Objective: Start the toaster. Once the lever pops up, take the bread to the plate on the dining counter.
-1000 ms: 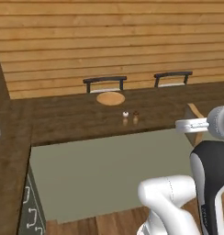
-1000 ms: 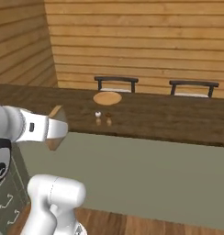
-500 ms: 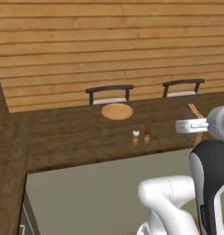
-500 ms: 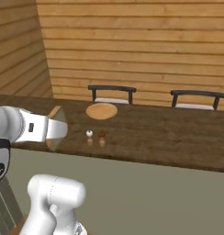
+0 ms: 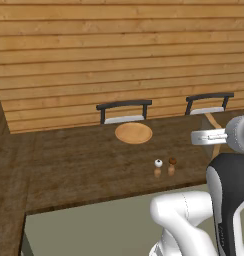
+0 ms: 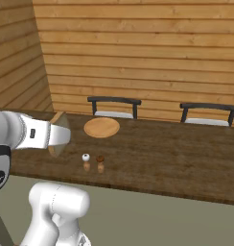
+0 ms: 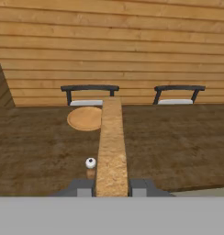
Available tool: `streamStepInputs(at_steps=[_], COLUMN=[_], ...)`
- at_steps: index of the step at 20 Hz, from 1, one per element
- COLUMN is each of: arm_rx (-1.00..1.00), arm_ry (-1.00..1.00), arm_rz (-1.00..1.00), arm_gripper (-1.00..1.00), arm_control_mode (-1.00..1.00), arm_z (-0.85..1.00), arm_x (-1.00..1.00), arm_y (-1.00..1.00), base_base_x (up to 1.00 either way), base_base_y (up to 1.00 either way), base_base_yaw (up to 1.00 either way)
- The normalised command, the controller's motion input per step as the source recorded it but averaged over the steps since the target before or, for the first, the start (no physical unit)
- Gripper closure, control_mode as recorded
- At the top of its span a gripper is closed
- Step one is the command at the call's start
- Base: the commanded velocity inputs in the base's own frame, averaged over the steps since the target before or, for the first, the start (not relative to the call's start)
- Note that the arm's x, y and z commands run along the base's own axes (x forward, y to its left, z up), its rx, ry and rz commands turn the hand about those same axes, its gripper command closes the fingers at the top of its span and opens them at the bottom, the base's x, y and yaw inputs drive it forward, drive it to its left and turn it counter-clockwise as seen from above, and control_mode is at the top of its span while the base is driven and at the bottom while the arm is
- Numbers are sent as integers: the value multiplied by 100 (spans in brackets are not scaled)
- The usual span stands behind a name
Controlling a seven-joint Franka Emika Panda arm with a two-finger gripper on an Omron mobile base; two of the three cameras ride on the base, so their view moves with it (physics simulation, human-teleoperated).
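My gripper [image 7: 112, 187] is shut on the bread [image 7: 112, 137], a tan slice seen edge-on that reaches out over the dining counter [image 7: 178, 137]. From the left base view the bread [image 5: 214, 123] juts from behind the hand, to the right of the plate [image 5: 133, 133]. In the right base view the bread [image 6: 59, 121] sits at the hand's tip, left of the plate [image 6: 101, 127]. The round tan plate [image 7: 85, 118] lies bare on the far side of the dark wood counter [image 5: 84, 165], just left of the slice. The toaster is out of view.
Two small shakers, a white-topped one [image 5: 158, 168] and a brown-topped one [image 5: 171, 166], stand on the counter nearer than the plate. Two dark chairs [image 5: 124, 111] [image 5: 209, 102] sit behind the counter against a wood plank wall.
The base has driven toward the dining counter and the whole view has shifted; the plate and shakers now look larger and nearer. The bread stays held in the shut gripper.
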Motion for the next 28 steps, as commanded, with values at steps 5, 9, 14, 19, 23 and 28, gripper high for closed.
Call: streamStepInputs(at_steps=[5, 9, 14, 19, 23, 28], arm_rx=[0, 0, 11, 16, 7, 15], arm_ry=[0, 0, 19, 25, 29, 19], arm_rz=[0, 0, 19, 22, 13, 17], arm_gripper=[100, 100, 100, 100, 100, 100], arm_control_mode=[100, 100, -100, -100, -100, -100], arm_z=[0, 0, -1, -5, -38, -59], arm_x=[0, 0, 87, 100, 100, 100], arm_y=[0, 0, 0, 0, 24, 1], base_base_x=[39, 54, 0, 0, 0, 0], base_base_y=[1, 0, 0, 0, 0, 0], base_base_yaw=[3, 8, 0, 0, 0, 0])
